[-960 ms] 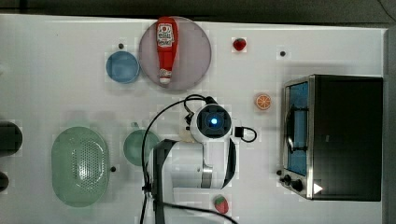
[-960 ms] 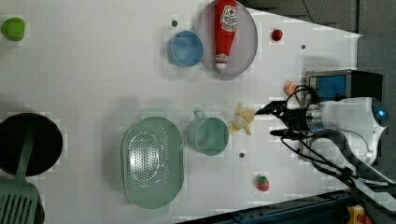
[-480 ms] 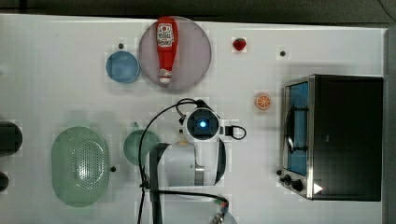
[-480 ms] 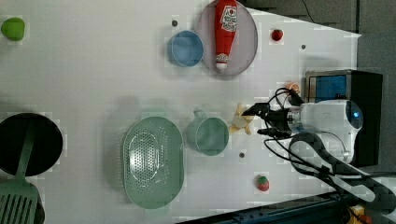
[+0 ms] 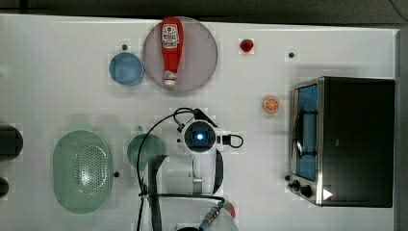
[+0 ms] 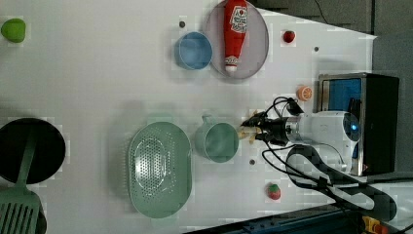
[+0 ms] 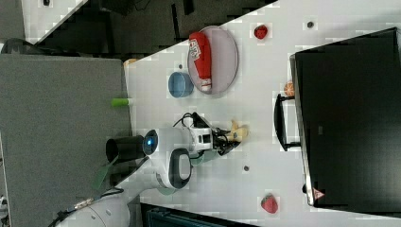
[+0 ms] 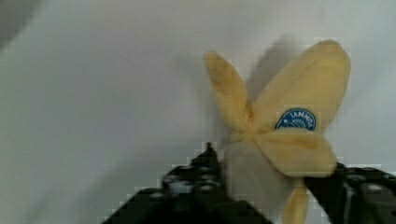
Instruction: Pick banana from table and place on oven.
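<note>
The banana [image 8: 280, 140] is a soft plush toy, pale yellow, its peel flaps spread like petals around a paler core, with a round blue sticker on one flap. In the wrist view it sits between the black fingers [image 8: 196, 186] of the gripper [image 8: 273, 191], which press on its two sides: the pincer is closed on the banana, low over the matte white table [image 5: 48, 72].

Left to right in the left view: a black pan [image 6: 29, 148] with a green slotted spatula [image 6: 19, 209] at its 6 o'clock; a perforated mint colander [image 6: 158, 168]; a glossy mint cup [image 6: 217, 141], nothing visible inside; then the banana at the cup's 3 o'clock, just beside its rim, with the gripper [image 6: 253, 130] on it. At the cup's 12 o'clock a round grey plate [image 6: 253, 58] carries a red ketchup bottle [image 6: 234, 29] lying flat, a blue bowl [image 6: 194, 50] beside it. The boxy oven [image 6: 370, 122], black-topped with blue glass, stands at the banana's 3 o'clock, well apart.
</note>
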{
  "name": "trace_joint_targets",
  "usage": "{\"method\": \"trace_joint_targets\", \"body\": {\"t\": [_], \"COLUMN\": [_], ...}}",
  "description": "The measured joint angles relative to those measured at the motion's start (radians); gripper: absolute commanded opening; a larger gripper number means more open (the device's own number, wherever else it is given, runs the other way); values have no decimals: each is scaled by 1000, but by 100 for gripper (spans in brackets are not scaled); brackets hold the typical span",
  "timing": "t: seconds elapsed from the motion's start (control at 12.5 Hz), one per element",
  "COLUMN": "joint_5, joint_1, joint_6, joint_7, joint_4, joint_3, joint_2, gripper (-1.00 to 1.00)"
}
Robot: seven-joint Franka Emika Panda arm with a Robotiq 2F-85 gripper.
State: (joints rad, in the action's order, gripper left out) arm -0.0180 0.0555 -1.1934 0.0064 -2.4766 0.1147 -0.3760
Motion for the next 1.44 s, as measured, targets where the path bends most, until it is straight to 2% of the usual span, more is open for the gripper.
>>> {"method": "trace_joint_targets", "body": {"t": [0.08, 0.16, 0.48, 0.72, 0.96, 1.12, 1.28, 1.44], "joint_5": [5, 18, 20, -10, 3, 1, 9, 3], "joint_1": [-3, 1, 7, 6, 10, 19, 17, 23], "joint_6": [0, 0, 20, 168, 464, 635, 827, 902], "joint_7": [0, 0, -5, -5, -5, -2, -2, -6], "joint_4": [2, 2, -4, 33, 88, 191, 379, 502], "joint_3": [-7, -3, 0, 9, -4, -7, -25, -54], "joint_2": [-4, -2, 70, 207, 443, 579, 612, 622], "gripper": [-48, -53, -53, -53, -53, -53, -53, -53]}}
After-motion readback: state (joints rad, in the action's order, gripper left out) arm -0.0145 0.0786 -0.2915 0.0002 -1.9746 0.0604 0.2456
